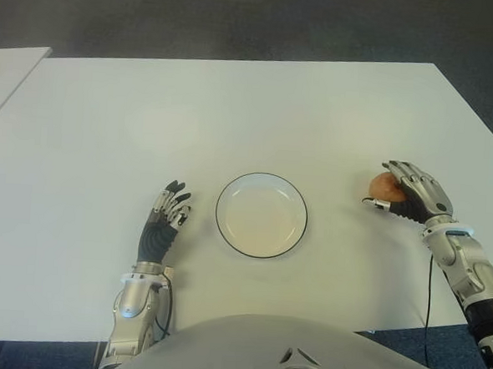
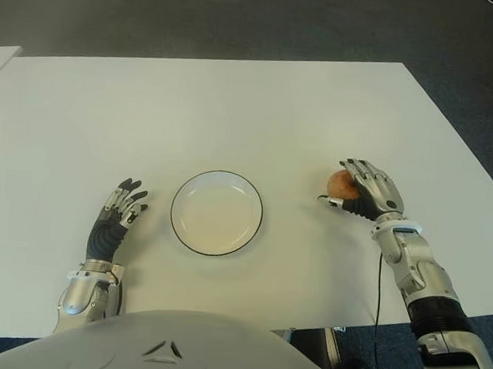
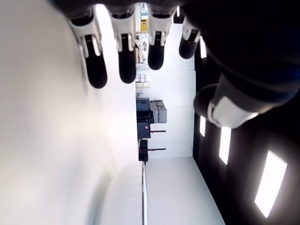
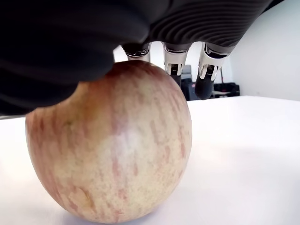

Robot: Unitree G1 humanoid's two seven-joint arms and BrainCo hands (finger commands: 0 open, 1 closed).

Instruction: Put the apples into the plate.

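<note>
Desk [image 1: 260, 102]: white, flat top, carries every item listed here.

Plate [image 1: 261, 215]: round, white, dark rim, nothing in it. Stands on the desk between the two hands, nearer the left one, well apart from the fingers of either.

Apple [image 1: 384, 186]: one, red and yellow, streaked skin. It sits on the desk to the right of the plate, clear of the plate's rim. In the right wrist view the apple [image 4: 110, 145] touches the desk surface beneath it.

Right hand [image 1: 413, 195]: on the apple, palm over its top and outer side. Fingers [image 4: 172, 65] curve down past the far side of the fruit; their dark tips show beyond its upper edge, and the palm presses against its top. The thumb reaches toward the desk on the side facing the plate. The hand is not closed around the apple, which is not lifted.

Left hand [image 1: 165, 221]: idle, shows just left of the plate. Fingers [image 3: 96, 56] straight and slightly spread, pointing away from the robot's body, holding nothing. Nothing lies beneath or between them; the wrist view shows only bare desk beside the fingertips.
</note>
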